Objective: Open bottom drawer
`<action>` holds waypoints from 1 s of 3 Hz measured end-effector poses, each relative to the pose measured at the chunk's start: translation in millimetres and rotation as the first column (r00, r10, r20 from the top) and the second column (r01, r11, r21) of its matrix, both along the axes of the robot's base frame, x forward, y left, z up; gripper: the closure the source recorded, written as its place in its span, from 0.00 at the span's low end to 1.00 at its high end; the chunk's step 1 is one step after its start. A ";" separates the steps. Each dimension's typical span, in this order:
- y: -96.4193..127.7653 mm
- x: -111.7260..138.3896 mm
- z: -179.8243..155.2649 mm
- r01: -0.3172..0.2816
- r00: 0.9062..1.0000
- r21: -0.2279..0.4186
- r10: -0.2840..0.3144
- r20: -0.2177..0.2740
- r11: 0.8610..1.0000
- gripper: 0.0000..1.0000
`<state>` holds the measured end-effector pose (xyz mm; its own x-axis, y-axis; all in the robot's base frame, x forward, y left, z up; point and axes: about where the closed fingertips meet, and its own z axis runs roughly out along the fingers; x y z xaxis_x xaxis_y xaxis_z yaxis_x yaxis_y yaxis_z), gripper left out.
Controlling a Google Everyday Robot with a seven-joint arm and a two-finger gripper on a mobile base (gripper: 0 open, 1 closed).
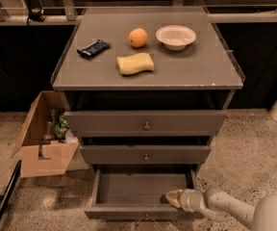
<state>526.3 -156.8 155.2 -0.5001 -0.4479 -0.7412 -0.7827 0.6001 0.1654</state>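
camera view | bottom drawer pulled out at cabinet base, grey inside exposed | claw inside drawer, right front corner; grip state: cannot tell | cardboard box on floor at left, contents unclear | white bowl on table

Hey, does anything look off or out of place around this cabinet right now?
Nothing is spilled or damaged. The bottom drawer stands pulled out, with the gripper inside its right front corner. A cardboard box sits left of the cabinet, flaps open.
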 end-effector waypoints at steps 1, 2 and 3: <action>3.6 -4.8 -0.7 -0.021 1.000 -0.003 0.021 -0.009 1.000 1.00; 8.4 -11.2 -0.6 -0.048 0.999 -0.006 0.048 -0.020 0.999 1.00; 10.3 -13.8 -0.2 -0.055 0.998 -0.001 0.055 -0.021 0.998 1.00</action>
